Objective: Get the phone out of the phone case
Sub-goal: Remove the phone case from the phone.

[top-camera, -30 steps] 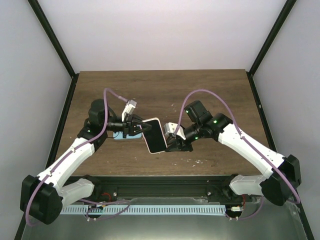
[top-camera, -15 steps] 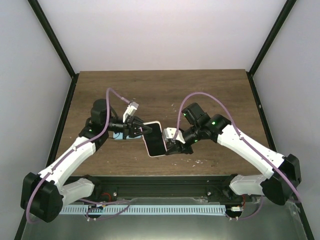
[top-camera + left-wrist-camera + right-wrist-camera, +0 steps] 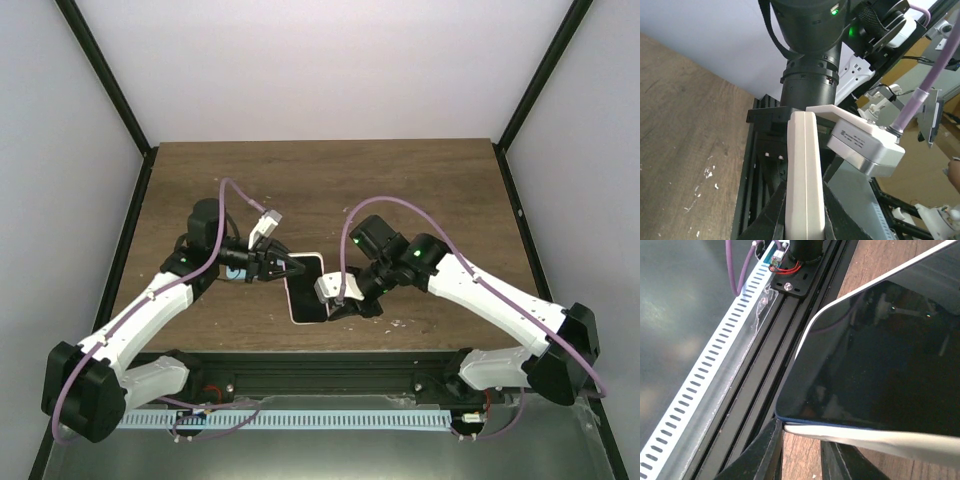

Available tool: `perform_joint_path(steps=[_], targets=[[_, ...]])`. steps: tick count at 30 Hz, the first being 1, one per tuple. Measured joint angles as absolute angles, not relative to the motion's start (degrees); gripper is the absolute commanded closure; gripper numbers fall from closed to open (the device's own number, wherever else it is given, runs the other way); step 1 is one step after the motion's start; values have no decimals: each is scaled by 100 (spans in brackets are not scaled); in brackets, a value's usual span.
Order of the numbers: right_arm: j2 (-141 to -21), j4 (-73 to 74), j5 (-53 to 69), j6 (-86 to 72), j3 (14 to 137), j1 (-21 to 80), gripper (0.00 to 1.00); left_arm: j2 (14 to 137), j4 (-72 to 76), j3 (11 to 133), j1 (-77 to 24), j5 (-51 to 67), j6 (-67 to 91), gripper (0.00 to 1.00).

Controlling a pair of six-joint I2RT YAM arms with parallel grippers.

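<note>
Phone (image 3: 305,290) is up btwn the two arms, ctr of the bench's (image 3: 400,180) near edge. Screen is dark and facing up. It sits in its white phone case (image 3: 804,170), not out yet. It looks clear of the wood, w/ its near end by the black rail (image 3: 320,365) at the front.

Left arm (image 3: 140,310) reaches in from the left, and the left jaws are clamped tight on the phone case at its far end. On the left wrist cam the case shows edge-on, a white slab standing btwn two dark fingers (image 3: 772,220), both pressed on its faces. Straight ahead is the right arm's black wrist (image 3: 810,75) w/ a green light on. A white cam box (image 3: 865,145) sits just beside the case's far end.

Right arm (image 3: 490,295) comes in from the right, and the right jaws are at the phone's right edge. They stand narrow, fingertips (image 3: 765,455) right under the case rim by a corner. Can't tell if they actually grip it.

On the right wrist cam the glossy screen fills the upper right, w/ the white rim below it and a thin blue line btwn the two. Under that corner are the rail and a white slotted strip (image 3: 705,375). Purple cables (image 3: 400,203) loop over both arms.
</note>
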State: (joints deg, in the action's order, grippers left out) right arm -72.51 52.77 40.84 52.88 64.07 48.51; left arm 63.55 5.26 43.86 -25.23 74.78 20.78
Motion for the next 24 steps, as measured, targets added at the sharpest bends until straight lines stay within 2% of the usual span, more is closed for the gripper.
perform_joint_path(steps=[10, 17, 24], targets=[[-7365, 5269, 3682, 5531, 6449, 4969, 85, 6466, 416, 4386, -2543, 7472, 2091, 100], [-7378, 5190, 3557, 5417, 6442, 4936, 85, 6466, 425, 4394, -2569, 7404, 2078, 100], [-7476, 4890, 3977, 5374, 6329, 4128, 85, 6466, 644, 4491, -2591, 6917, 1951, 100]])
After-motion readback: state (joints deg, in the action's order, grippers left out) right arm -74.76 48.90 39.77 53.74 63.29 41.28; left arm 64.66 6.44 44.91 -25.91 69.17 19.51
